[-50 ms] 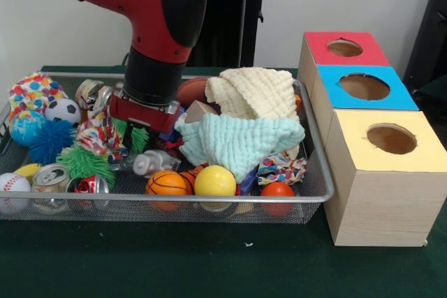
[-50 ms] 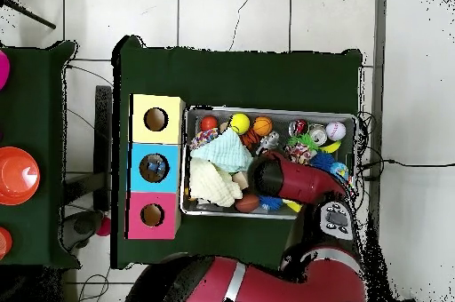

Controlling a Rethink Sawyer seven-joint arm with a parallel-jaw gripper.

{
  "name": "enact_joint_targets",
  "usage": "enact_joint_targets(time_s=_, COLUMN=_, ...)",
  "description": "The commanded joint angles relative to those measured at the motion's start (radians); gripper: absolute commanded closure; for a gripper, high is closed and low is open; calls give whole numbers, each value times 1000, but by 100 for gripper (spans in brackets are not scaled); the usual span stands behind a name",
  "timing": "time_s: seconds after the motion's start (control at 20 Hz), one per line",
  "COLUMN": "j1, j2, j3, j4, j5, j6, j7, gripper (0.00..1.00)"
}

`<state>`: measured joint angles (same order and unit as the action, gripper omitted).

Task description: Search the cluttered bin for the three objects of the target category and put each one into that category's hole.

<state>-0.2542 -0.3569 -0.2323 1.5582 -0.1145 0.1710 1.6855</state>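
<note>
Starting at your left in the front view: the wire bin [image 1: 316, 193] on the green surface [image 1: 209, 263] is packed. At its left end you have a baseball [image 1: 12, 188], a drink can [image 1: 51, 178], a blue spiky ball [image 1: 50, 140] and a soccer ball [image 1: 63, 110]. Next along, your arm [image 1: 150, 12] drops steeply from above and bends down into the bin, wrist plunged among the clutter left of centre. The hand [image 1: 143, 130] is buried behind the toys, so you cannot tell how wide it is or whether it has anything. Right in front of it sit a mini basketball [image 1: 165, 183] and a yellow ball [image 1: 214, 181] against the near rim. Moving right, a mint cloth [image 1: 241, 141] lies draped over a cream cloth [image 1: 258, 92]. Far right, off the bin, three wooden boxes stand in a row: yellow-topped box [image 1: 387, 137] nearest, blue-topped box [image 1: 363, 87], then red-topped box [image 1: 343, 48], each with a round hole.
</note>
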Motion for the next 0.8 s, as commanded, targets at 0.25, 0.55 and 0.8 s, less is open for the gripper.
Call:
enact_joint_targets(time_s=0.25, j1=-19, j2=-45, j3=61, j4=-46, j5=2, j6=94, j7=89, gripper=100)
enact_joint_targets(time_s=0.55, j1=-25, j2=-45, j3=69, j4=-44, j5=-2, j6=81, j7=92, gripper=100)
enact_joint_targets(time_s=0.8, j1=-30, j2=-42, j3=73, j4=-47, j5=-3, j6=74, j7=91, gripper=100)
